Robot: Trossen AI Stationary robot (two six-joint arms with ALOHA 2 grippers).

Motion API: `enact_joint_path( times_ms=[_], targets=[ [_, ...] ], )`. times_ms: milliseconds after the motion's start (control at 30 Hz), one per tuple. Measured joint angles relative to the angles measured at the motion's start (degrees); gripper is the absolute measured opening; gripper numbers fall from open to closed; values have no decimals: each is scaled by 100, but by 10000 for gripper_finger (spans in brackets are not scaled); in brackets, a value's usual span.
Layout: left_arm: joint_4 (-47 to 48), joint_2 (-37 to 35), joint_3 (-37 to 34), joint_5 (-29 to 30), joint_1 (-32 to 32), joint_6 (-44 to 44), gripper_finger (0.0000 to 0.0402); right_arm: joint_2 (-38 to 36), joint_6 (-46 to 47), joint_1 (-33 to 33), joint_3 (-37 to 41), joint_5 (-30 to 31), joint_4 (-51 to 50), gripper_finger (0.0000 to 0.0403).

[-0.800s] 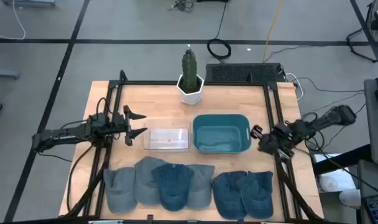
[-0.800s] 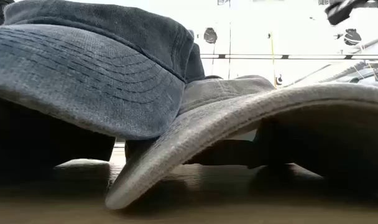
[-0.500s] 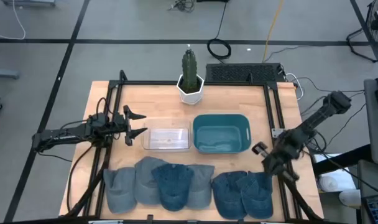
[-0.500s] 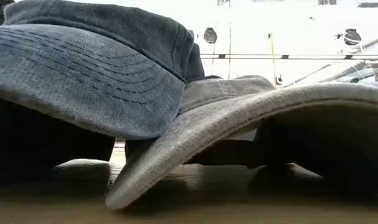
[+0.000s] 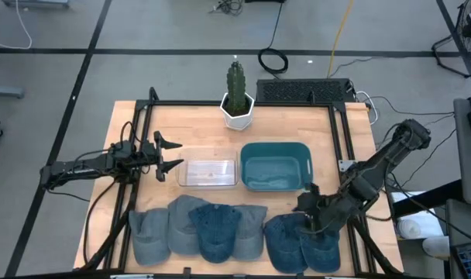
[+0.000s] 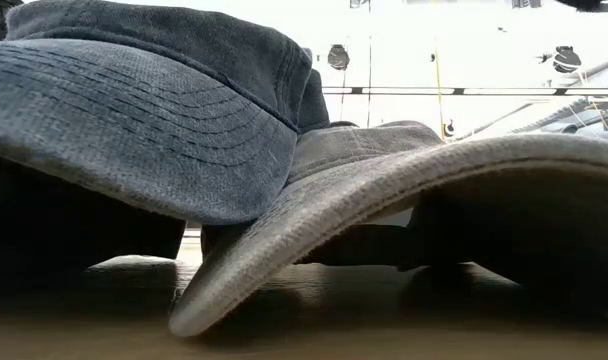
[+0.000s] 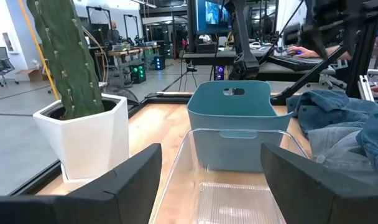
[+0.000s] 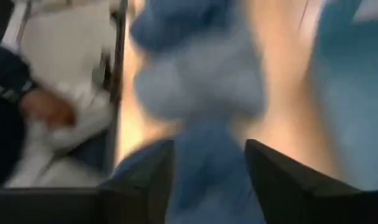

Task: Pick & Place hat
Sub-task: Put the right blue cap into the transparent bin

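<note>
Denim hat (image 5: 284, 237) is lying at the counter's (image 5: 197, 132) near edge, directly under the right gripper (image 5: 309, 211), jaws spread, nothing pinched. Teal bin (image 5: 275, 165) is sitting just behind those jaws. Left gripper (image 5: 170, 153) is hovering, jaws spread, facing the clear tray (image 5: 208, 173).

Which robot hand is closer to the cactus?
Left. The left gripper sits beside the clear box, nearer the cactus. The right gripper is down over the blue hats.
</note>
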State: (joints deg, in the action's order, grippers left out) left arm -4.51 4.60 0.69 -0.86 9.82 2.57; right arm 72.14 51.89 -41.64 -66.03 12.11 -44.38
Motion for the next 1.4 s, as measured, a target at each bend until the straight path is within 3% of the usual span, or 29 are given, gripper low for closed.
enact_joint_path(
  times_ms=[167,400,567,800,1000,1267,1400],
  targets=[
    [-2,0,0,0,0,0,280,87,1797,20,107,-1252,-932,243],
    [-2,0,0,0,0,0,280,-52,2186,-119,896,-1503,-914,236],
    [-1,0,0,0,-2,0,280,-154,2289,-79,1631,-1557,124,233],
    [0,0,0,0,-2,0,280,-151,2300,-11,2522,-2424,1587,224],
    [0,0,0,0,-2,0,280,-163,2125,9,2618,-2826,1679,163],
    [2,0,0,0,0,0,280,-734,1987,8,2624,-2853,1843,17],
    [2,0,0,-1,-2,0,280,-1247,1876,6,2624,-2527,2033,14]
  ],
)
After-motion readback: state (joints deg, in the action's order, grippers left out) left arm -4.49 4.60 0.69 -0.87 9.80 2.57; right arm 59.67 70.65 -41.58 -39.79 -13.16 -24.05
